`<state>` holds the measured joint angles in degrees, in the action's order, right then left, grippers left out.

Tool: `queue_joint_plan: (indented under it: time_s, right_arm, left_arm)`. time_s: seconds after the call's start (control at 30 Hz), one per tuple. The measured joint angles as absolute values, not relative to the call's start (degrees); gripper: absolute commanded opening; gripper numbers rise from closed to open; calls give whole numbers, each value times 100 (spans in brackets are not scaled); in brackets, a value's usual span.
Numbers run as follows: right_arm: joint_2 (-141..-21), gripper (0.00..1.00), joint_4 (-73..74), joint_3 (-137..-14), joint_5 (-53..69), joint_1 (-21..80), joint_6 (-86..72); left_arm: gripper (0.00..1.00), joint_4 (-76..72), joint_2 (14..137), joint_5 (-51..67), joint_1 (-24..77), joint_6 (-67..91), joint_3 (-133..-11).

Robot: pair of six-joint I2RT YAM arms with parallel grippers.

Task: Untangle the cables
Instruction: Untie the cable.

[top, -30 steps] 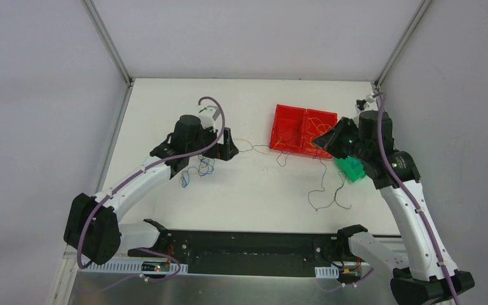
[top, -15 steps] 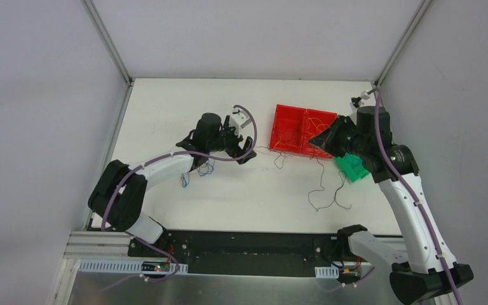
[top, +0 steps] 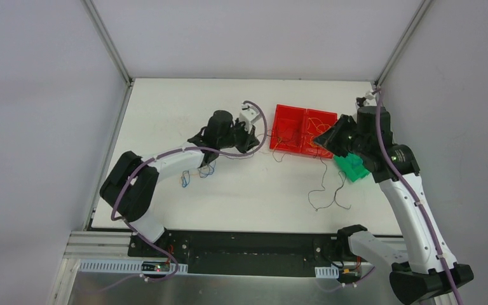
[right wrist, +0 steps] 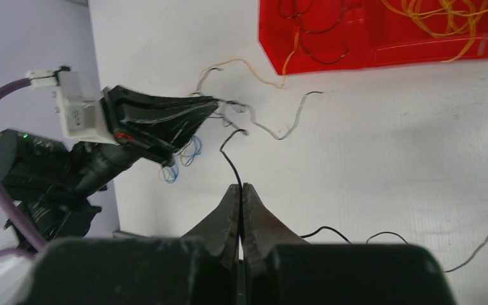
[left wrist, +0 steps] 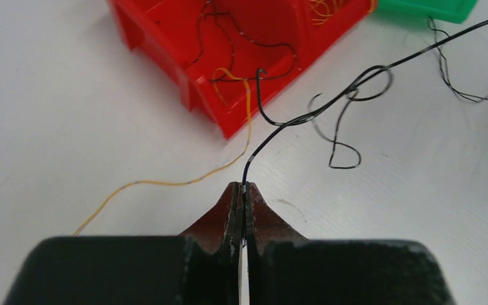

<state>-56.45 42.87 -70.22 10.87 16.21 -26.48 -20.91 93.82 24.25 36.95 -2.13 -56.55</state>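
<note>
Finding: the left gripper (left wrist: 242, 189), which stood wide apart a second ago beside the blue strands (top: 200, 170), has travelled right towards the red tray (left wrist: 200, 95) and has now clamped tight on a dark strand (left wrist: 305, 116). The wrist view shows that wire pinched at the very fingertips. From there it rises to the right through a loose loop and runs out of frame. The right gripper (right wrist: 241, 187) has not changed: it stays clenched on a second dark length (right wrist: 230, 159), which stands up from its tips and ends in a small hook. Whether both arms hold one and the same wire cannot be told. The cables are scattered. Dark and yellow lengths lie in the tray's compartments, and a yellow strand (left wrist: 165, 183) trails from the tray's near corner across the table (top: 165, 108). The blue ones lie by the left forearm, and further loose dark wire (top: 326, 190) lies near the green bin (top: 351, 168). Assessment: with a wire now gripped on each side, drawing apart looks possible. The left hold is at the extreme tip, so slippage is a risk, and the loop may tighten into a knot.
</note>
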Motion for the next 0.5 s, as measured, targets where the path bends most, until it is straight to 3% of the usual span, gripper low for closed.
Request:
queue_joint_plan:
  time_s: [0.33,0.5]
  right_arm:
    - [-4921,0,4748,-6573,-884,1387,-3118]
    - [-4663,0,4779,-6425,-1107,1337,-3194]
  left_arm:
    - [0,-1796,7507,919,2047,1973,-4176]
    - [0,-1026,7017,150,1455,2611,-4077]
